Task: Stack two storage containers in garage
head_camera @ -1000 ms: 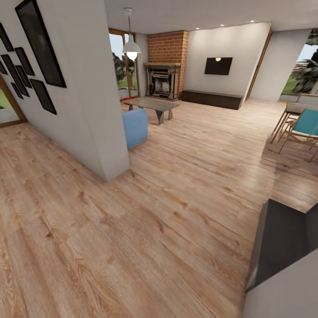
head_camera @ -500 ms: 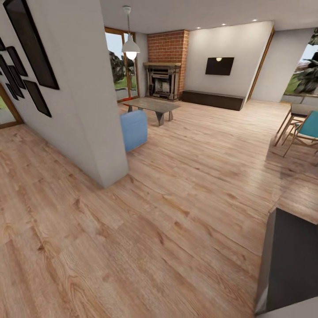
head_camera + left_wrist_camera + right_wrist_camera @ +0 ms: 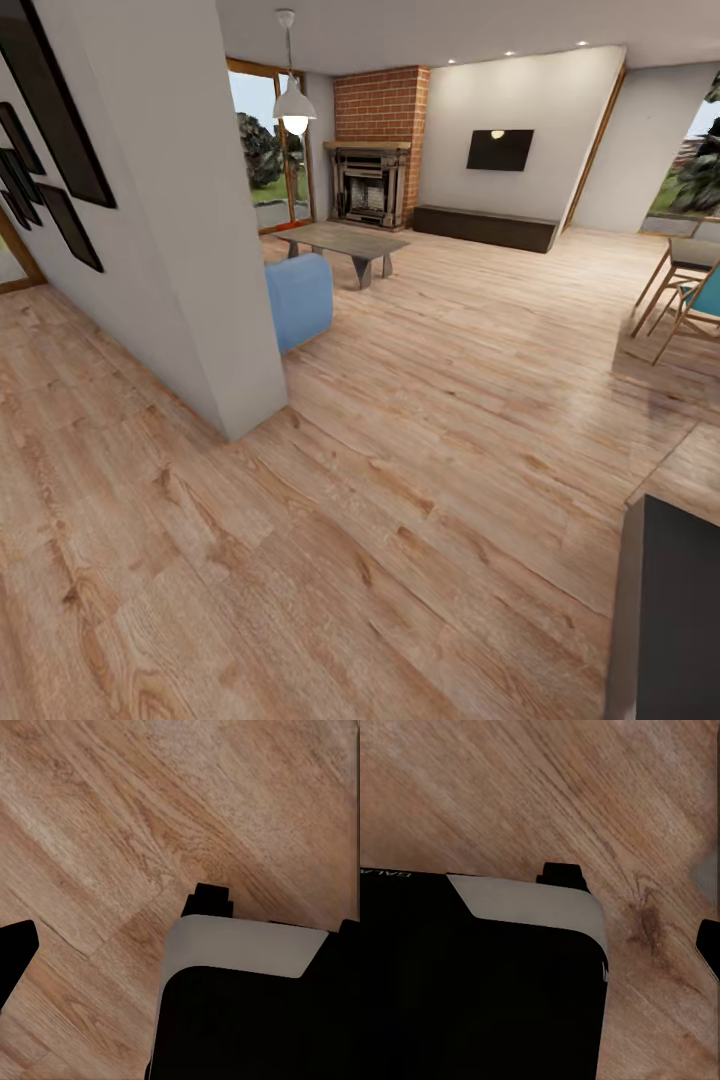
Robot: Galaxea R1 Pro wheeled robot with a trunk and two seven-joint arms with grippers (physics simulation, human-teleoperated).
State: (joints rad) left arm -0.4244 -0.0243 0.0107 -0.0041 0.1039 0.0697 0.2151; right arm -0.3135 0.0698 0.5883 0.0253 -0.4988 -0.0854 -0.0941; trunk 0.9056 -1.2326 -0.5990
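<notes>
The two storage containers are out of view, and so is the garage. The head view looks into the living room: light wood-plank floor (image 3: 420, 470), a blue sofa end (image 3: 298, 300), a brick fireplace (image 3: 368, 185) and wood-framed glass doors (image 3: 262, 150). My left gripper (image 3: 180, 960) hangs over the planks above my black and white base (image 3: 247, 1020); one black fingertip (image 3: 15, 952) sits at the frame's edge, nothing between the fingers. My right gripper (image 3: 540, 945) hangs likewise, one fingertip (image 3: 709, 945) at the edge, empty.
A pale wall end (image 3: 200, 250) with dark picture frames juts out at the left, hiding most of the sofa. A low coffee table (image 3: 345, 240) stands before the fireplace. Wooden chairs (image 3: 690, 300) stand at the right. A dark block (image 3: 670, 620) fills the lower right corner.
The whole head view has shifted: the camera has advanced toward the living room. The wall end and the chairs have slid outward, and the dark block has slipped lower right.
</notes>
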